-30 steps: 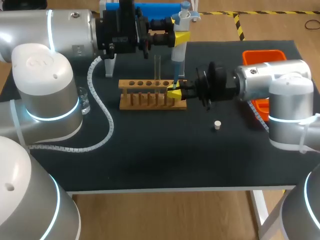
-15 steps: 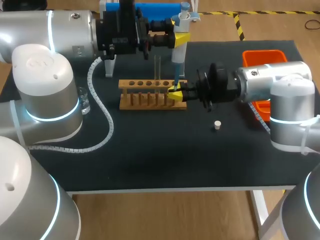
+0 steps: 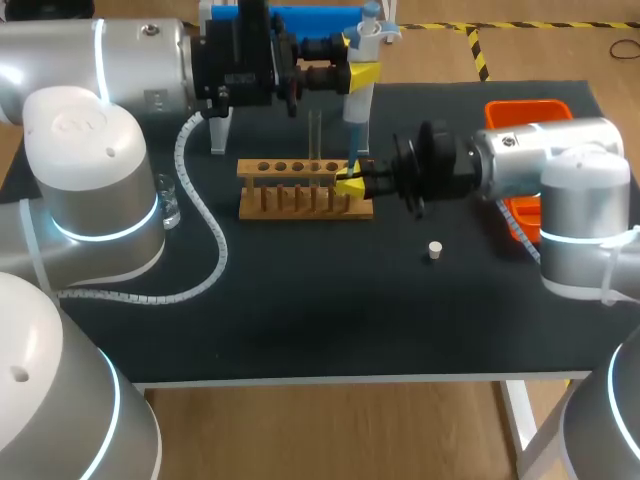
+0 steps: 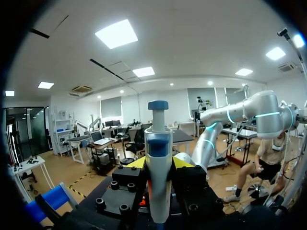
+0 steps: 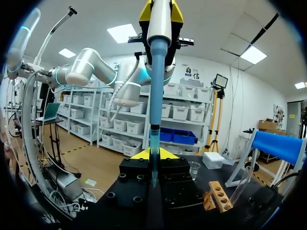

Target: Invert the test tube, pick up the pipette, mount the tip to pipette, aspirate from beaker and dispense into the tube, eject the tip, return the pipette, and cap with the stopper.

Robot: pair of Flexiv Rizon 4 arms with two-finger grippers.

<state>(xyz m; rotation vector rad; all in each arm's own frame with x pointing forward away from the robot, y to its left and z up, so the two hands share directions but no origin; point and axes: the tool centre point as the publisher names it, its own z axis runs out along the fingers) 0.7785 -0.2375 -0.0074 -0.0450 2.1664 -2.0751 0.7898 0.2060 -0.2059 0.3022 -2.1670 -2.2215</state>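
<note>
White stopper [image 3: 434, 250] seen only overhead

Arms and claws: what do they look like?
The left arm and right arm are fat silver-grey tubes with rounded white joint caps ringed by glowing pale-blue bands. A white ribbed cable loops off the left one. Each ends in black hardware with bright yellow tips: left claw, right claw.

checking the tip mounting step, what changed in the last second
The right gripper, shut on the pipette tip, crept slightly toward the pipette above it. The left gripper kept its hold on the pipette; the wooden rack, test tube and stopper stayed put.
</note>
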